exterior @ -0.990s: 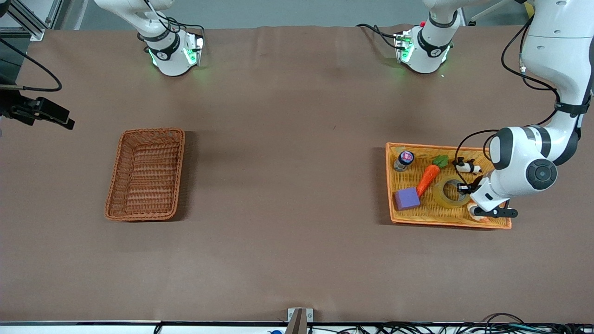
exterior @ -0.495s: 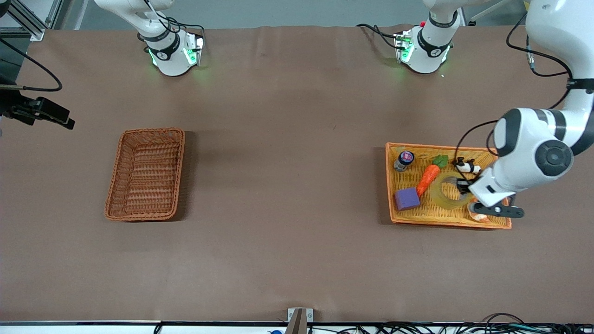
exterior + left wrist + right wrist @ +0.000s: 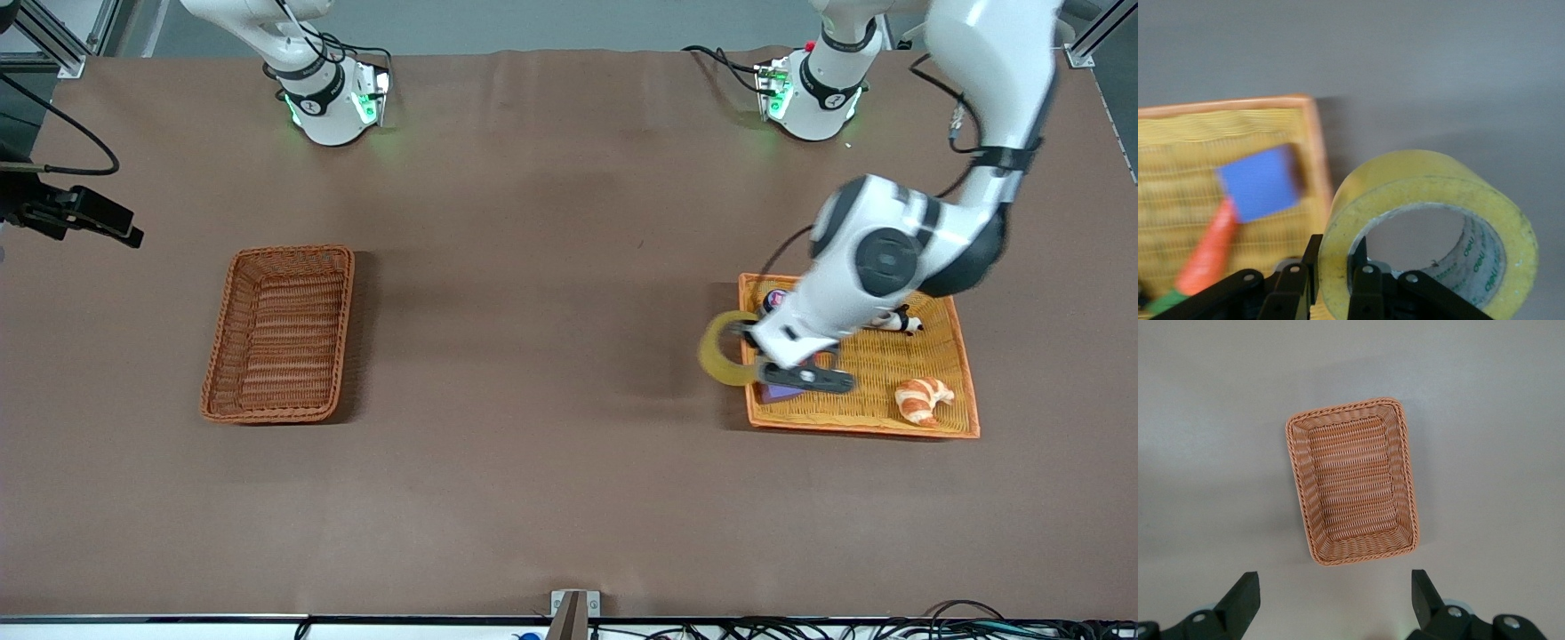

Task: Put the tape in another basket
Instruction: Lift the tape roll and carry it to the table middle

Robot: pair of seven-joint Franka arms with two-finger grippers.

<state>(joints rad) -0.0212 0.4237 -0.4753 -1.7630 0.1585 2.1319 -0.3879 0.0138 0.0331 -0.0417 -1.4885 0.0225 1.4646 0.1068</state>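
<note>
Bright even overhead light, soft shadows beside both baskets, motion blur in left wrist view

translucent yellow tape [image 3: 722,348], green print inside its core, at centre right of the front view. reddish-brown woven basket [image 3: 280,333] at centre left. yellow woven tray [image 3: 962,356] with an orange rim at right, holding a purple-blue block [image 3: 1260,183], orange carrot [image 3: 1210,248], golden croissant [image 3: 923,399], black-and-white panda [image 3: 902,320]. brown tablecloth [image 3: 533,267].
</note>
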